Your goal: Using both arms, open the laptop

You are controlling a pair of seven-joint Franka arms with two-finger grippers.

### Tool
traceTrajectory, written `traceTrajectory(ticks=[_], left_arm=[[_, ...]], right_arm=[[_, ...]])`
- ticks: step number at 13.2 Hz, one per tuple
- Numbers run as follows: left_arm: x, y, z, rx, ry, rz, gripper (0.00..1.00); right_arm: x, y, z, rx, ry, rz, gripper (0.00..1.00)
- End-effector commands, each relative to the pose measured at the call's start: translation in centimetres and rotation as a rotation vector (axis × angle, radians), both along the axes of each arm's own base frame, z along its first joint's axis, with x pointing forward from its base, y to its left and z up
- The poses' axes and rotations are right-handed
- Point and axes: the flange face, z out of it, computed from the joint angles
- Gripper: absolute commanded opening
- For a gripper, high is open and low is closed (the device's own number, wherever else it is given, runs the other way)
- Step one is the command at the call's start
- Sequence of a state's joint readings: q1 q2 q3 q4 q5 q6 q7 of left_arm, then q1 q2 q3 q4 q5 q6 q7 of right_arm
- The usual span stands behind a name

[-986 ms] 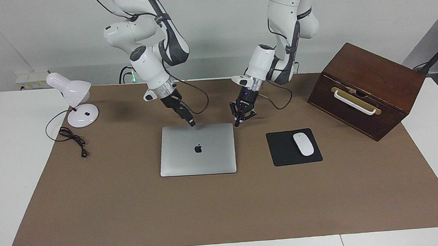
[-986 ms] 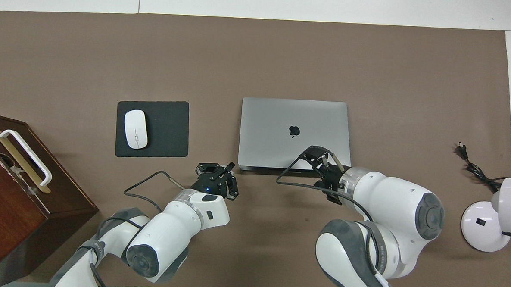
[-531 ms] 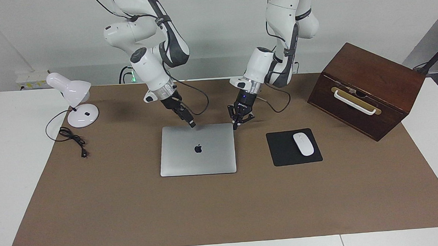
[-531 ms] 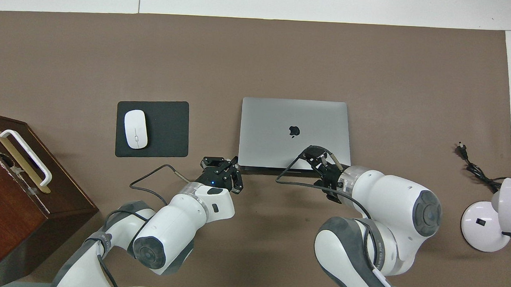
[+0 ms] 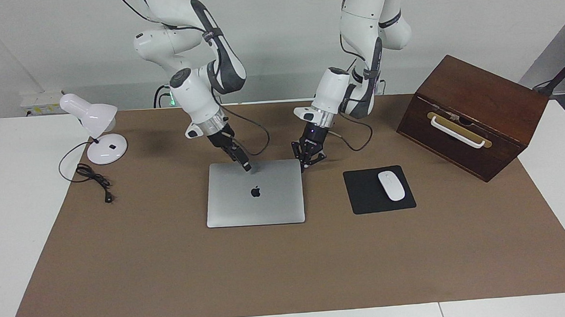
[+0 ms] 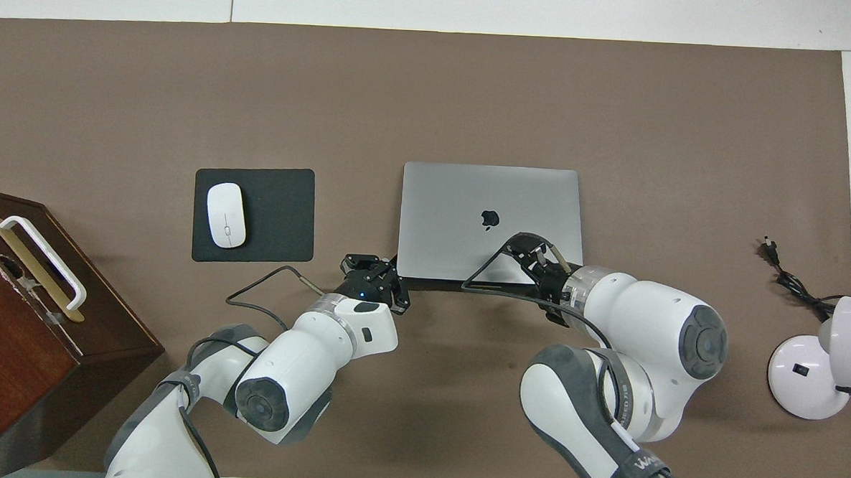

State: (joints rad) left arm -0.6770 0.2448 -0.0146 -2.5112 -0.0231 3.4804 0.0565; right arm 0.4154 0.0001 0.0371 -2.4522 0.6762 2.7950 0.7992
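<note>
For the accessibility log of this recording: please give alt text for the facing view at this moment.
A closed silver laptop lies flat on a brown mat; the right gripper sits at its lid edge nearest the robots and the left gripper at the neighbouring corner. A mouse on its pad, a wooden box and a desk lamp stand around.

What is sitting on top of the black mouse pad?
A white mouse lies on the black mouse pad, toward the pad's edge nearer the wooden box. Nothing else rests on the pad. Whatever lies under the mouse is covered.
</note>
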Motion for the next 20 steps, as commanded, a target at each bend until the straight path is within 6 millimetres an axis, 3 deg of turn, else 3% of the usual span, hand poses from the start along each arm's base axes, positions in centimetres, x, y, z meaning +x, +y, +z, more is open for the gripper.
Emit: traceTrajectory(ticks=[1, 20], left_arm=[[0.6, -0.8, -0.3, 0.004, -0.030, -0.027, 0.00], [0.0, -0.5, -1.5, 0.027, -0.014, -0.041, 0.00]], right_arm=[[1.2, -0.2, 0.4, 0.008, -0.034, 0.008, 1.00], [5.1, 1.0, 2.9, 0.035, -0.101, 0.008, 1.00]])
